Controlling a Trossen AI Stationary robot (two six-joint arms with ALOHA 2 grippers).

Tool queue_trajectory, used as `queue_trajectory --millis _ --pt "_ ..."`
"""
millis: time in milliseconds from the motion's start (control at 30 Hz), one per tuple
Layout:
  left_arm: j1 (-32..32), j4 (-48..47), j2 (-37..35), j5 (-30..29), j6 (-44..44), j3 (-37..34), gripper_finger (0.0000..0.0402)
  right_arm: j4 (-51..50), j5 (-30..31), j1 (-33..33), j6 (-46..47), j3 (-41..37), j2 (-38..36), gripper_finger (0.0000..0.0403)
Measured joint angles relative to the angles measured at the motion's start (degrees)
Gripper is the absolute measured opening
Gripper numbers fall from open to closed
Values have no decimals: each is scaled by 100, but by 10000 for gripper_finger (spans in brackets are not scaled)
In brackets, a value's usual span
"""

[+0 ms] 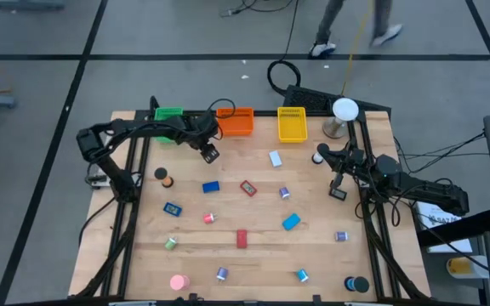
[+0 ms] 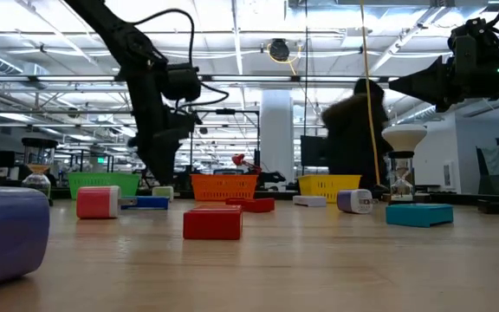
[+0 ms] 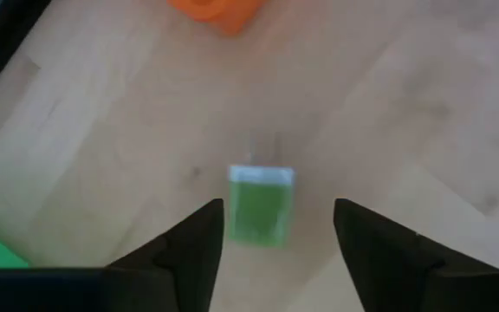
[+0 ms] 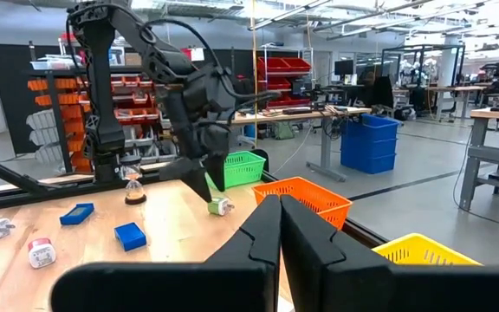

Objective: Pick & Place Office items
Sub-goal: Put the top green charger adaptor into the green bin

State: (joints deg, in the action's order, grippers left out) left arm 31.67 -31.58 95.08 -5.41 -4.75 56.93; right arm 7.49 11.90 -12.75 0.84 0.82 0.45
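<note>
Green piece [image 3: 261,205] lies between the open left gripper [image 3: 275,234]; next, close. Right gripper [image 4: 280,227] waits, shut.

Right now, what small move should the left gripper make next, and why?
Probably close on the green piece. The left gripper is open, and the small green piece lies on the wooden table between its fingers, apparently not yet picked up, between the green and orange trays, in neither.

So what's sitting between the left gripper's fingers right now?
A small green block lies on the bare wood between the left gripper's open fingers, untouched by either. The left wrist view shows it best.
</note>
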Motion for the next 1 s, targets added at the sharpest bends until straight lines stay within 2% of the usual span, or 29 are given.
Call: queue_trajectory --millis 133,267,400,600,700,800,1000 --pt "102 200 188 -171 43 -2 245 -1 2 0 2 -2 0 4" --pt "201 207 316 -170 256 -2 236 -2 0 0 0 0 2 4" --pt "259 174 322 93 305 -4 207 -2 1 -1 1 -1 2 4" --pt "239 145 315 294 273 -20 137 -2 0 -2 2 -2 2 4" --pt "217 129 307 380 235 -35 122 0 0 0 2 -2 2 4" --pt "173 127 307 421 88 -40 143 0 2 -1 0 -1 2 4" --pt "27 85 328 458 22 -59 233 0 0 0 1 0 2 4"
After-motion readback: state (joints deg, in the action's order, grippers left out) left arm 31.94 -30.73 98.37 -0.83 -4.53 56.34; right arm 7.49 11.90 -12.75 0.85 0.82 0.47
